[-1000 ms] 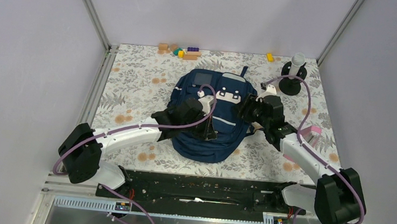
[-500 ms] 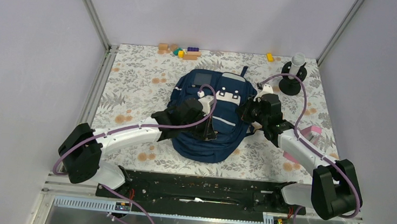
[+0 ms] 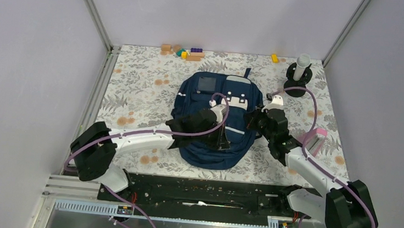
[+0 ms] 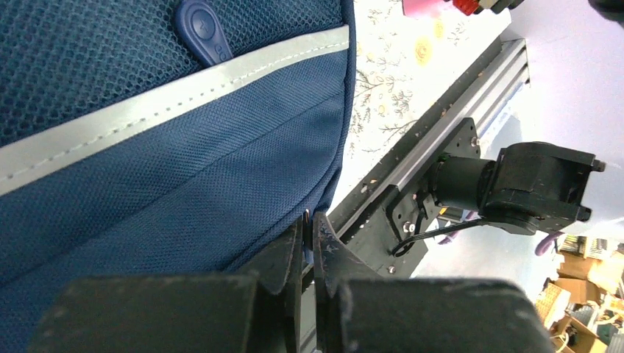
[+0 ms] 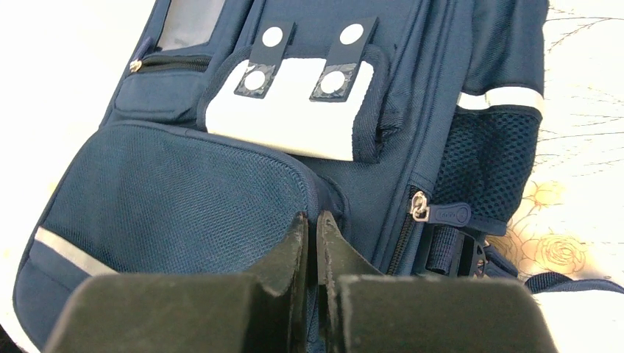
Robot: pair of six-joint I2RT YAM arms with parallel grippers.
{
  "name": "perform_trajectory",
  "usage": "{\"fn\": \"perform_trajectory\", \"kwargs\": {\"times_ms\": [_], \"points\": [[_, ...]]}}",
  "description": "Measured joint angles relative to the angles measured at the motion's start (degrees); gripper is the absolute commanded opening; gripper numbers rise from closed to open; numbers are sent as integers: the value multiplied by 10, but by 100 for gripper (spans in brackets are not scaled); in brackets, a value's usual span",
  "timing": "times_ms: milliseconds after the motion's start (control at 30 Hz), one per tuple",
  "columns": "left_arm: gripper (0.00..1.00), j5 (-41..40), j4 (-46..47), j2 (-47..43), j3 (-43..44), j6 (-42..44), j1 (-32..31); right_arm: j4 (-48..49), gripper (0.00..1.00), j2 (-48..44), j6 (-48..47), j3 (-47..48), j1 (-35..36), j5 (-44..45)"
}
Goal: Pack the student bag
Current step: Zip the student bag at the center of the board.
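student bag (image 3: pixel 202 150) 1 | arms (image 3: pixel 137 137) 2 | stand (image 3: pixel 298 75) 1 | pink box (image 3: pixel 316 138) 1

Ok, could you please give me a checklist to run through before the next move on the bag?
1. Bag flat on table, front up: ok.
2. Left gripper shut at the bag's near edge: ok.
3. Right gripper shut by front pocket: ok.
4. Either gripper actually gripping anything: cannot tell.
5. Bag open for packing: not ok, no opening visible.
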Motion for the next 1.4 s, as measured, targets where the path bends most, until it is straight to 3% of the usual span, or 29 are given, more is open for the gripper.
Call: {"fn": "perform_trajectory", "kwargs": {"times_ms": [433,467,500,600,667,733,833,1000,1100,1400], "points": [[0,-29,103,64,12,-88,-47,26,0,-57,1,-51,26,102],[0,-29,106,72,18,-90,-49,26,4,-59,-1,-52,26,106],[2,-28,108,78,23,-91,-49,25,14,-60,-2,-52,26,110],[41,-23,110,85,32,-85,-52,8,45,-76,-8,-52,27,115],[63,-16,112,84,37,-67,-54,-17,58,-101,-10,-52,30,111],[84,-8,108,74,43,-39,-58,-56,63,-137,-15,-52,38,102],[95,-9,71,28,44,6,-62,-127,64,-200,-20,-52,45,89],[99,-38,-24,-93,36,60,-40,-246,62,-289,-23,-52,46,47],[99,-40,-69,-160,15,76,11,-297,60,-315,-31,-52,47,14],[99,-18,-138,-190,-53,99,185,-357,58,-325,-71,-53,113,-53]]}}
